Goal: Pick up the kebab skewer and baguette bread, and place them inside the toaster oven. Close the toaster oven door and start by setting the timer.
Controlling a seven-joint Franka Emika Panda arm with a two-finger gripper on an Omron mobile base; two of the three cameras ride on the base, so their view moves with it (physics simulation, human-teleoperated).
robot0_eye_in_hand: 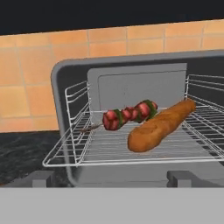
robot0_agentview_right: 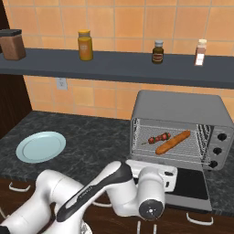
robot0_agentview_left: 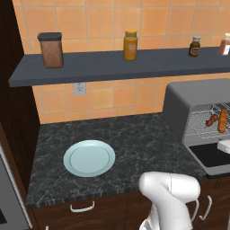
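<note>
- Dark speckled stone counter (robot0_agentview_right: 91,137): carries every item below; landmark for all places is the toaster oven (robot0_agentview_right: 183,109).
- Dark grey shelf (robot0_agentview_right: 114,66): on the tiled wall, above and behind the toaster oven, with jars and bottles standing on it.
- Toaster oven: grey metal box with rounded top, at the right end of the counter, three dark knobs (robot0_agentview_right: 218,150) down its right side.
- Toaster oven door (robot0_agentview_right: 192,185): dropped flat in front of the toaster oven, dark glass facing up.
- Wire rack (robot0_eye_in_hand: 144,146): inside the toaster oven, level.
- Pale blue plate (robot0_agentview_left: 89,157): well to the left of the toaster oven, bare.
- Baguette (robot0_eye_in_hand: 159,126): inside the toaster oven on the rack, lying at a slant, right of the skewer.
- Skewer (robot0_eye_in_hand: 127,115): inside the toaster oven on the rack, just beside the baguette's left end, stick tip pointing left.
- Gripper (robot0_agentview_right: 151,176): just in front of the toaster oven, over the door's left part, facing the cavity; jaws spread fully wide, holding nothing.
</note>
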